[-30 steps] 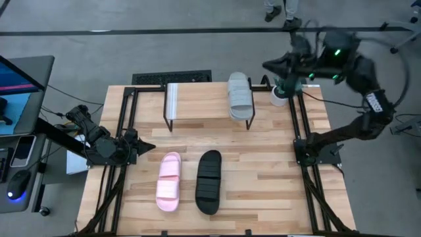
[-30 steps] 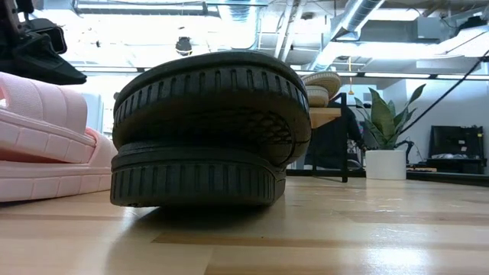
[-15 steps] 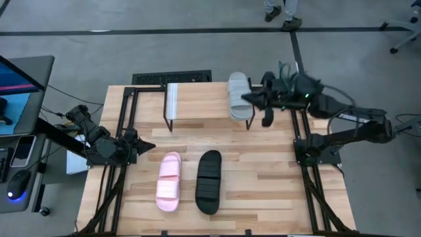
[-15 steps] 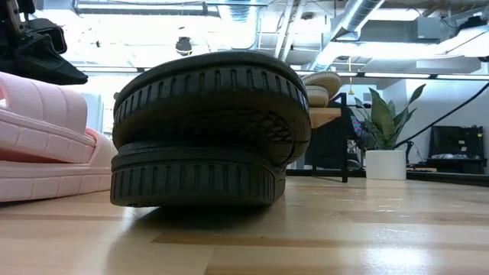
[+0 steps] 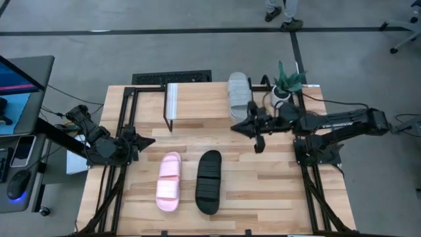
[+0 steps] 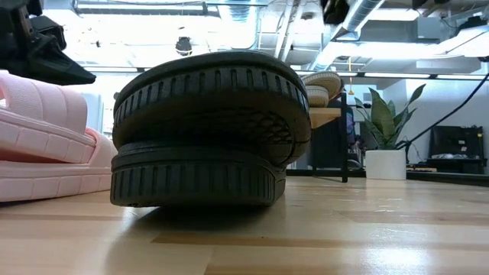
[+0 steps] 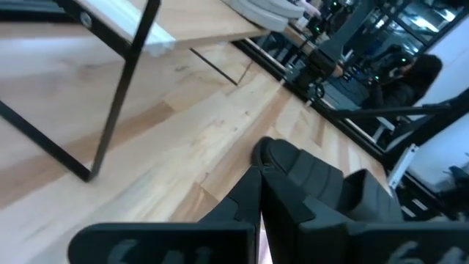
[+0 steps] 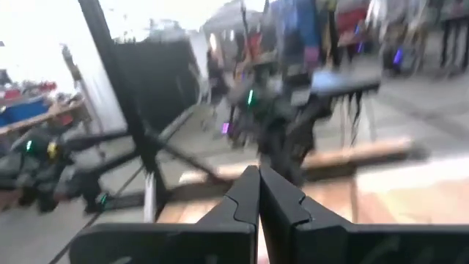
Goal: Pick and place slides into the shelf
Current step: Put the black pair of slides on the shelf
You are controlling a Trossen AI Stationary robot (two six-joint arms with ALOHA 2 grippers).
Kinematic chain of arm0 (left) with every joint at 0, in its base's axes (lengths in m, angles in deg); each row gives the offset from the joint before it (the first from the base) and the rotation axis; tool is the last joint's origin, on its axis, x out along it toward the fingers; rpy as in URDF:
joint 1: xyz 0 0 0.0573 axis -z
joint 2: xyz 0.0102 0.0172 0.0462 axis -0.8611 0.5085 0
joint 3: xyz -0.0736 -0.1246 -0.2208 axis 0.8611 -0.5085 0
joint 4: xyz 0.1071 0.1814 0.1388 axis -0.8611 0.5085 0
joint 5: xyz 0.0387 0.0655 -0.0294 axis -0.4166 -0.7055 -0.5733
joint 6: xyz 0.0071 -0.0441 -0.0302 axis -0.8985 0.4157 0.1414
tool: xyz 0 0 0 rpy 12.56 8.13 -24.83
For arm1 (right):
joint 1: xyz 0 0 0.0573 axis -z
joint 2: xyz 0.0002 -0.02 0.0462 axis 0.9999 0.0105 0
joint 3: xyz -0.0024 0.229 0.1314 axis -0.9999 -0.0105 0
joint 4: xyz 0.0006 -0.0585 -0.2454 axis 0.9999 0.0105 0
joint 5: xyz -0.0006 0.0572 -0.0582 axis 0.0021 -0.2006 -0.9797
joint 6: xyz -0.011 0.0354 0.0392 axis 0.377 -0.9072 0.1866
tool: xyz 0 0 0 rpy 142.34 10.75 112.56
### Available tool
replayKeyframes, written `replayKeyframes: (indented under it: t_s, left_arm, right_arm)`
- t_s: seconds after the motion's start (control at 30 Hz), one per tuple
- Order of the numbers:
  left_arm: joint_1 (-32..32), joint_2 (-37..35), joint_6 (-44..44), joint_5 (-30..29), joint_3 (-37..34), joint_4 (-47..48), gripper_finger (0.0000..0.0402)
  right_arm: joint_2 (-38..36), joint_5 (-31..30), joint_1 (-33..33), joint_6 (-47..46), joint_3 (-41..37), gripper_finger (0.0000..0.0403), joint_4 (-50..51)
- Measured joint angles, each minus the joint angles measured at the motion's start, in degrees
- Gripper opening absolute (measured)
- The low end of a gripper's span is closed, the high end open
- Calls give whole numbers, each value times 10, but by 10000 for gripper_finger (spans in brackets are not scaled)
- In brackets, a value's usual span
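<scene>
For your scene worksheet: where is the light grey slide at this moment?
In the high view, the light grey slide lies on the right end of the shelf at the table's far edge. The shut right gripper is just in front of it.

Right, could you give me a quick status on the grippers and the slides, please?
Right gripper shut, empty, by the shelf. Left gripper shut, at table's left edge. Grey slide shelved; pink slide and black slide on table. Nothing in the way.
</scene>
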Motion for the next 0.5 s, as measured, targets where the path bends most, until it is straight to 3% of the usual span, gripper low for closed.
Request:
replayKeyframes:
  t_s: [0.1,0.23,0.5]
  left_arm:
    - [0,0,-17,-14,0,-1,0]
    - [0,0,-12,-34,0,-6,0]
    - [0,0,-6,17,0,0,0]
  right_arm:
    - [32,7,-15,-43,-1,0,-11]
    - [54,64,-6,-85,-1,0,-53]
    - [65,226,44,-115,0,0,-61]
